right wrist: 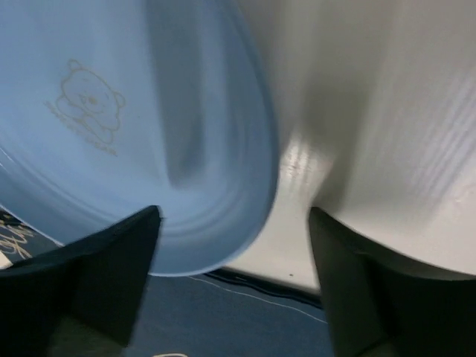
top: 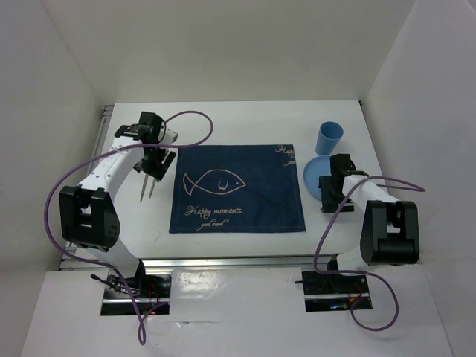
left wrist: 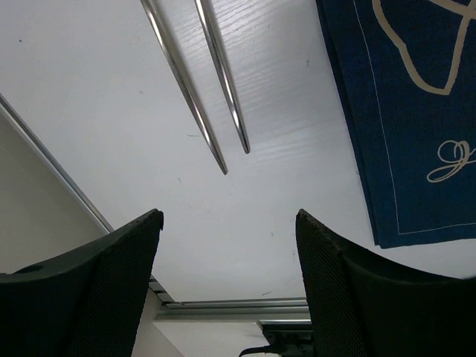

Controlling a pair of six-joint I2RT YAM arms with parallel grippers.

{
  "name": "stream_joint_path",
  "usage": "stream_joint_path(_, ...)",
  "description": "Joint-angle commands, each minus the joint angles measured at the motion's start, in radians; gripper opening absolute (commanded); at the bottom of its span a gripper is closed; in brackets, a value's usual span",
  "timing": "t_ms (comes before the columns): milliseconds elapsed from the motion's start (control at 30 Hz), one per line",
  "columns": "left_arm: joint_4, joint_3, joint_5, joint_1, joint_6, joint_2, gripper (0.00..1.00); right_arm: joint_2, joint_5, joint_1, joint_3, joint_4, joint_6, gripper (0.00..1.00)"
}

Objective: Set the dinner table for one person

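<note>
The white dinner table (top: 223, 123) carries a navy placemat (top: 236, 187) with a gold fish drawing at its middle. Two metal chopsticks (top: 146, 186) lie on the table left of the placemat. My left gripper (top: 152, 172) hovers open and empty over them; in the left wrist view the chopsticks (left wrist: 221, 74) lie beyond the gripper (left wrist: 227, 216). A light blue plate (top: 312, 172) lies right of the placemat. My right gripper (top: 327, 195) is open over its near edge. In the right wrist view the plate (right wrist: 149, 111) has its rim between the open fingers of the gripper (right wrist: 232, 212).
A light blue cup (top: 329, 138) stands upright behind the plate. White walls close the table on the left, back and right. A silver rail (left wrist: 223, 305) runs along the near edge. The placemat's corner (left wrist: 416, 111) lies right of the left gripper, and the placemat's edge (right wrist: 223, 320) lies left of the right gripper.
</note>
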Motion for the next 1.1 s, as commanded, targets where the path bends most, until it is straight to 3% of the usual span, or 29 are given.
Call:
stream_joint_path(0,-0.025,0.047,0.026,0.010,0.011,-0.032,0.79,0.033,0.035,-0.020,0.034,0.026,0.053,0.80)
stream_joint_path(100,-0.048,0.066,0.026,0.010,0.011,-0.032,0.79,0.045,0.035,-0.020,0.001,0.007,0.093,0.59)
stream_joint_path(133,-0.059,0.080,0.026,0.010,0.011,-0.032,0.79,0.033,0.035,-0.031,-0.016,0.007,0.113,0.44)
stream_joint_path(333,-0.068,0.104,0.026,0.010,0.020,-0.061,0.79,-0.062,0.009,-0.073,-0.148,-0.014,0.176,0.01)
stream_joint_path(633,-0.068,0.040,0.088,0.010,0.029,-0.139,0.79,-0.439,0.080,-0.073,-0.104,-0.201,0.049,0.00)
stream_joint_path(767,-0.068,0.040,0.097,0.010,0.019,-0.140,0.79,-0.637,0.046,-0.073,-0.041,-0.179,-0.195,0.00)
stream_joint_path(900,-0.068,0.074,0.097,0.019,-0.003,-0.118,0.79,-0.613,-0.004,-0.073,0.063,-0.122,-0.426,0.00)
stream_joint_path(1067,-0.059,0.077,0.115,0.019,-0.003,-0.118,0.80,-0.521,-0.185,-0.073,0.306,0.044,-0.695,0.00)
